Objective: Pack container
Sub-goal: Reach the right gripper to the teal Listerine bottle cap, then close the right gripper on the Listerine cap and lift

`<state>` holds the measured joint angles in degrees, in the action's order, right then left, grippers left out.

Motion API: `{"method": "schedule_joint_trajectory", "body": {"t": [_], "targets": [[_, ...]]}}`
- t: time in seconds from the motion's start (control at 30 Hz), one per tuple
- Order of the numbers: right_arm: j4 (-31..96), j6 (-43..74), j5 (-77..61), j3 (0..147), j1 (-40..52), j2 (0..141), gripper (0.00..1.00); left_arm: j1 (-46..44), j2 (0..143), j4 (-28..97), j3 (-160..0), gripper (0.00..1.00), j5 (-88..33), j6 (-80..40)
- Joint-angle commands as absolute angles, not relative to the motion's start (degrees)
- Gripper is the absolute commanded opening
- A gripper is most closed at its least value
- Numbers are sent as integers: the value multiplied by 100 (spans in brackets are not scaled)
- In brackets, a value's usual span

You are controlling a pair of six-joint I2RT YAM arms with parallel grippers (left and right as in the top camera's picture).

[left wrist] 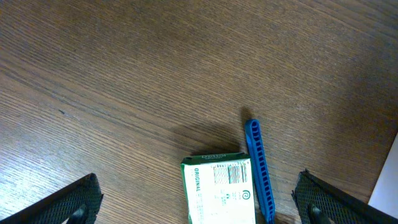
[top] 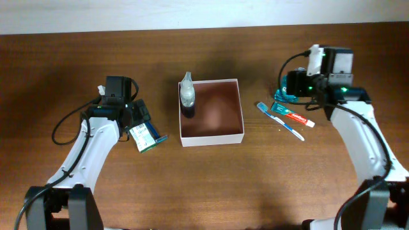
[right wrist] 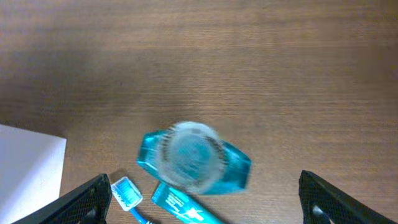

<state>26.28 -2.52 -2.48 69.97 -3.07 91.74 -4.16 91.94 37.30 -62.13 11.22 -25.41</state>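
The container (top: pixel 211 139), a square white-walled box with a reddish-brown inside, sits mid-table. A clear bottle (top: pixel 186 96) stands in its left rear corner. My left gripper (top: pixel 137 119) (left wrist: pixel 202 210) is open above a green-and-white carton (top: pixel 146 136) (left wrist: pixel 219 190), with a blue razor (left wrist: pixel 259 171) along the carton's side. My right gripper (top: pixel 289 88) (right wrist: pixel 208 205) is open over a teal mouthwash bottle (top: pixel 285 97) (right wrist: pixel 194 158), seen from the top. Neither gripper touches anything.
A toothbrush (top: pixel 281 121) (right wrist: pixel 126 191) and a toothpaste tube (top: pixel 294 116) (right wrist: pixel 180 205) lie right of the container, just in front of the mouthwash bottle. A white container wall (right wrist: pixel 28 168) (left wrist: pixel 385 180) shows at the edge of each wrist view.
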Motion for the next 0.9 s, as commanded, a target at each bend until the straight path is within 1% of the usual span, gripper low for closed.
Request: {"method": "schedule_joint_trajectory", "body": {"t": [0.0, 0.27, 0.37, 0.53, 0.63, 0.7, 0.77, 0.87], "targets": [[2499, -447, 228, 7116, -73, 9227, 89, -434, 9227, 3732, -6200, 99, 1181, -2613], [2314, -357, 690, 7116, 38, 9273, 88, -434, 9227, 3732, -6200, 99, 1181, -2613], [2265, -301, 674, 7116, 38, 9343, 87, -434, 9227, 3732, -6200, 99, 1181, -2613], [2156, -252, 607, 7116, 38, 9509, 87, -434, 9227, 3732, -6200, 99, 1181, -2613], [2099, -252, 607, 7116, 38, 9603, 81, -434, 9227, 3732, -6200, 99, 1181, -2613], [2071, -252, 609, 7116, 38, 9655, 70, -434, 9227, 3732, -6200, 99, 1181, -2613], [2040, -252, 609, 7116, 38, 9660, 63, -434, 9227, 3730, -6200, 99, 1181, -2613], [1979, -252, 609, 7118, 38, 9657, 59, -434, 9227, 3732, -6200, 99, 1181, -2613]]}}
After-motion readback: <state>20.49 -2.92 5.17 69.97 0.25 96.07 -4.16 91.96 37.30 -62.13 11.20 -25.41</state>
